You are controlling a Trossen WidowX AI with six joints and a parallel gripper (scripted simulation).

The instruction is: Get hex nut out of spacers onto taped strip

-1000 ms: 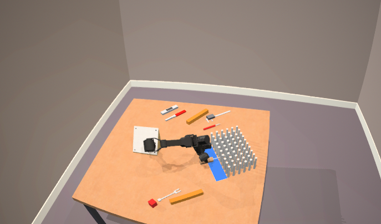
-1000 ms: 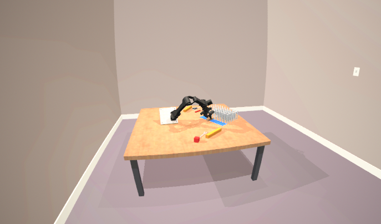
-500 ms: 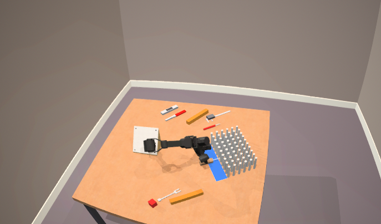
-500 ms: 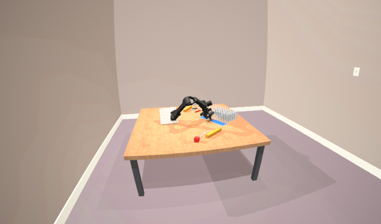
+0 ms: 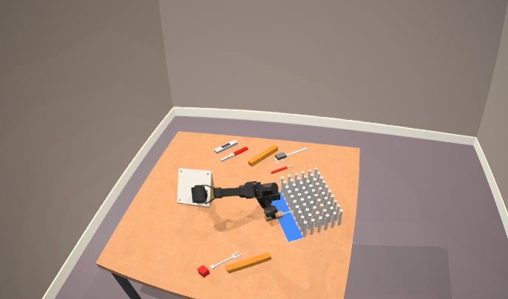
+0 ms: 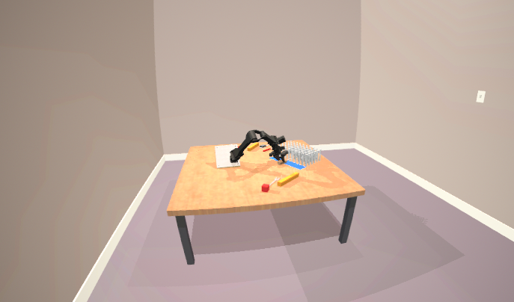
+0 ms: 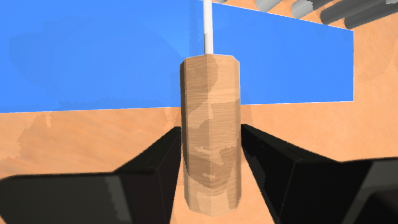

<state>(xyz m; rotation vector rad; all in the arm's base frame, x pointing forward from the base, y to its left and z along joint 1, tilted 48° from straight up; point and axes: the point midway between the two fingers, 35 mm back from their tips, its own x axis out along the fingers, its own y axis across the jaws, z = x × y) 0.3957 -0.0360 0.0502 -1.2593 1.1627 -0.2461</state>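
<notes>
My gripper (image 5: 273,215) (image 7: 210,131) is shut on the wooden handle (image 7: 211,85) of a tool, low over the table beside the strip's near edge. The tool's thin white rod (image 7: 208,30) (image 5: 286,212) runs across the blue taped strip (image 5: 291,231) (image 6: 296,165) (image 7: 300,65) toward the spacers. Its far end is out of the wrist view; in the top view it shows only as far as the front edge of the field. The grey metal spacers (image 5: 305,229) (image 7: 345,12) stand upright in rows beyond the strip. I cannot see the hex nut in any view.
An orange bar (image 5: 248,263) (image 6: 288,179), a white forked tool (image 5: 225,260) and a red cube (image 5: 202,271) (image 6: 265,188) lie on one side. On the other side lie another orange bar (image 5: 263,155), a red-handled tool (image 5: 240,151), a small red tool (image 5: 279,169) and a grey-headed tool (image 5: 280,155).
</notes>
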